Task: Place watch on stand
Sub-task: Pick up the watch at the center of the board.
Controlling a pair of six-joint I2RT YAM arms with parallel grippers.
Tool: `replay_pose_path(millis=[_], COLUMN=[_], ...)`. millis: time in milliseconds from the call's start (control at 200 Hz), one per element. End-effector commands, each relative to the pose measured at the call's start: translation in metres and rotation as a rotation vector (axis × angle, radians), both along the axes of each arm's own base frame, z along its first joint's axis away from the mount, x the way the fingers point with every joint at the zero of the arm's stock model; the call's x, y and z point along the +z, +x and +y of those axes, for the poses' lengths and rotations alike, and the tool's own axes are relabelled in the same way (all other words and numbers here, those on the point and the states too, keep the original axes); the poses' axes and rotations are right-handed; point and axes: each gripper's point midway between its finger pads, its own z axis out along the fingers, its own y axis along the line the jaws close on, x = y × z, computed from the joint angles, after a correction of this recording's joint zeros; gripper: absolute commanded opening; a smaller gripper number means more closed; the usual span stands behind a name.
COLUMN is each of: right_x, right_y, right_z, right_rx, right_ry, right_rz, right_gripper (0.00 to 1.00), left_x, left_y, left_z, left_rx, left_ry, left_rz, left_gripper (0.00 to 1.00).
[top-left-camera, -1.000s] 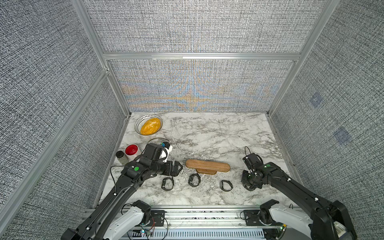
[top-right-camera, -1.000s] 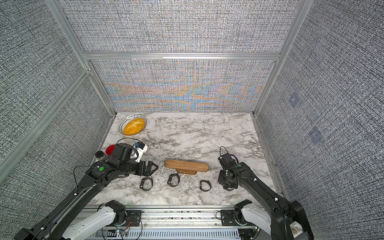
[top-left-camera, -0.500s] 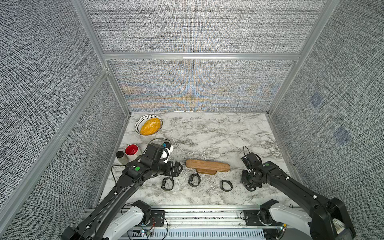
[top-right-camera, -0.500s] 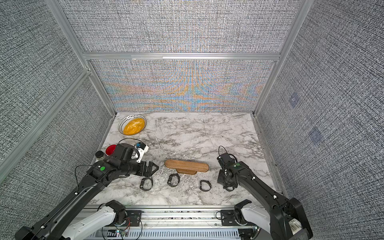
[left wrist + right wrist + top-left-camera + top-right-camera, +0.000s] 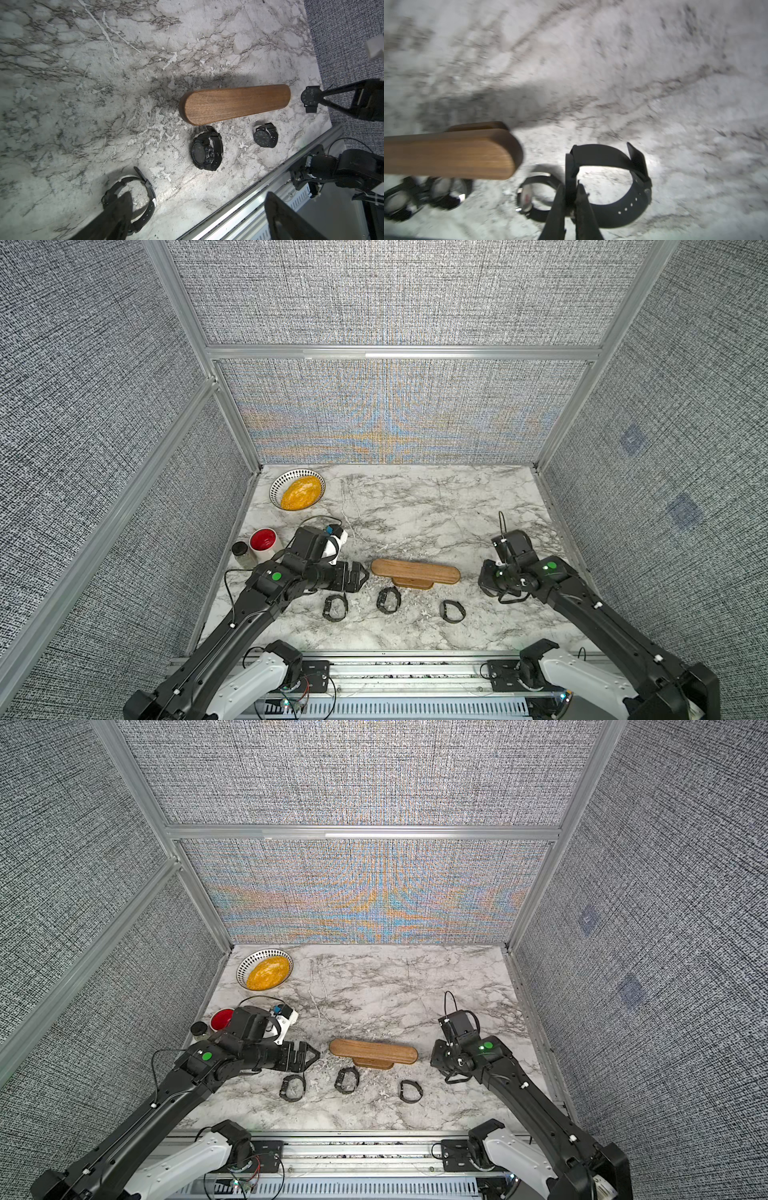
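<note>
The right gripper (image 5: 571,188) pinches the watch (image 5: 623,205) by its soft, bendy strap. In a top view that is low and right of the stand (image 5: 415,571). It looks light and may swing. The left gripper (image 5: 360,574) is open.

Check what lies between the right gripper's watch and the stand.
Only bare marble, seen in the left wrist view, separates the stand from the watch held in the right gripper.

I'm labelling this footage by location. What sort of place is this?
Probably a robot test cell in a lab: grey fabric panels in aluminium framing enclose a marble-patterned tabletop, with the left arm and right arm mounted at its front edge.
</note>
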Motion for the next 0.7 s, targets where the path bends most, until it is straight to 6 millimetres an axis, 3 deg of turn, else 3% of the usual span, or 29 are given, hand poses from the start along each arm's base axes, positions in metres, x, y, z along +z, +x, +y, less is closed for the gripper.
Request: replay_pose_path(millis=[0,155,295,470,696], right_x=[0.053,0.124,0.171,0.202,0.219], right_y=[0.020,0.027,0.017,-0.002,-0.025], right_z=[0.042,0.077,0.098,0.116,0.141], right_rx=[0.156,0.289,0.408,0.522,0.640], right_ry=[0.184,0.382,0.535,0.656,0.727], right_rz=[-0.159,-0.339,-0.457,-0.526,-0.555], right_gripper=[0.00,0.00,0.00,0.00,0.00], left_x=[0.024,0.046,0.057,0.069,0.085], left_y=[0.009,0.019,0.024,0.028,0.029], left_z=[-0.023,-0.038,-0.053,-0.072,-0.093], left_rx=[-0.001,0.015,0.020,0.023,-0.003], left_ry=[-0.144,-0.241,-0.338,-0.436,-0.494], left_rz=[-0.008,-0.019,0.021,0.052,0.052], left_gripper=[0.99,0.99,0.98,0.92,0.85])
